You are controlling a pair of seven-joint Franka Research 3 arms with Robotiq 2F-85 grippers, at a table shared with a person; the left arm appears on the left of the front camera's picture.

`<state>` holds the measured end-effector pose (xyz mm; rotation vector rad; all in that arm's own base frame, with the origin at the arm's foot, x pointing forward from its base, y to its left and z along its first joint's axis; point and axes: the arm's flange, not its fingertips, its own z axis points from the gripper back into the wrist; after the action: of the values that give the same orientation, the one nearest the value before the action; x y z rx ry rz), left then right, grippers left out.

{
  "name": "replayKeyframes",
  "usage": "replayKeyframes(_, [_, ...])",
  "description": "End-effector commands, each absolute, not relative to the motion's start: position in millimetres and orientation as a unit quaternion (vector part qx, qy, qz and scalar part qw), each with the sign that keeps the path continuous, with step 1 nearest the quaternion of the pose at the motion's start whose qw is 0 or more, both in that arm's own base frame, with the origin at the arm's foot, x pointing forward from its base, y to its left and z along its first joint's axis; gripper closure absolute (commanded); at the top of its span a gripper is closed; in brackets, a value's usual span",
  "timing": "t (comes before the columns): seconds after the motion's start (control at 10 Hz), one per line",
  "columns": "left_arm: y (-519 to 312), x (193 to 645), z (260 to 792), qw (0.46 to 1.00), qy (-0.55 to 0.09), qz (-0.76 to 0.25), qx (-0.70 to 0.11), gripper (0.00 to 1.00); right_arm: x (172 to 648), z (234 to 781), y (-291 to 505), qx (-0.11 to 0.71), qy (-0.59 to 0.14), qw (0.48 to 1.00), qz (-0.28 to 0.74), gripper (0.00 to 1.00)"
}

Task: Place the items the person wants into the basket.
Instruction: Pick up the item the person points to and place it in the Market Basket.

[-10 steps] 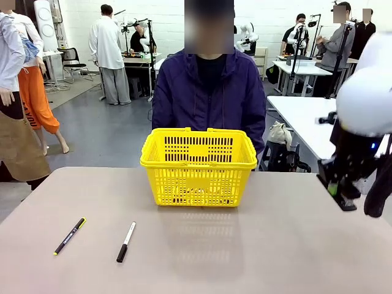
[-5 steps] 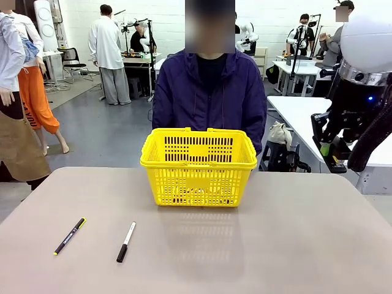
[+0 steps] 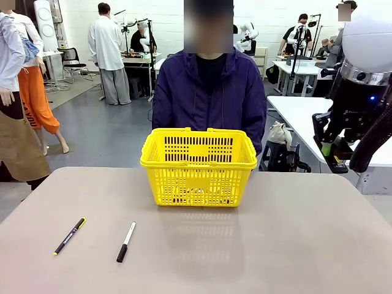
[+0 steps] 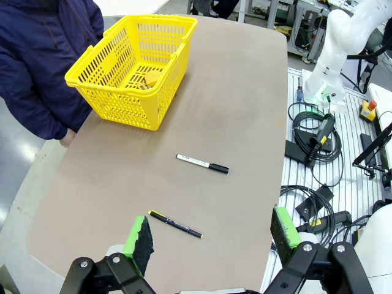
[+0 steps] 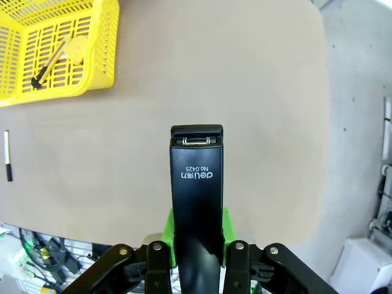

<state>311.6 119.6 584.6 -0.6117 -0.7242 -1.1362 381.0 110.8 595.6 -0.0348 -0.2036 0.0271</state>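
I've just lifted my right hand [image 3: 331,150] clear of the bench, clamped on the stapler [image 5: 196,190], ready for the basket [image 3: 199,165].

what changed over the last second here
The right gripper rose from low beside the table's right edge to well above it, staying shut on the black stapler. The yellow basket, the black pen, the white-and-black marker and the person stayed put.
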Motion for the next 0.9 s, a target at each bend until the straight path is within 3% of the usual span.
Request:
replayKeyframes(0.0, [121,312,586,0.733,-0.337,-0.519,-0.284,0.00,377,593,109,-0.020,-0.101,0.994,0.020,0.89])
replayKeyframes(0.1, [121,312,586,0.733,-0.337,-0.519,-0.284,0.00,381,596,111,-0.017,-0.102,0.995,0.014,0.69])
replayKeyframes(0.3, [121,312,586,0.733,-0.337,-0.519,-0.284,0.00,442,608,157,-0.028,-0.086,0.974,0.210,0.69])
replayKeyframes(0.6, [121,312,586,0.733,-0.337,-0.519,-0.284,0.00,528,608,246,-0.002,-0.071,0.917,0.392,0.69])
replayKeyframes(0.8, [121,312,586,0.733,-0.337,-0.519,-0.284,0.00,562,599,300,-0.013,-0.047,0.890,0.453,0.69])
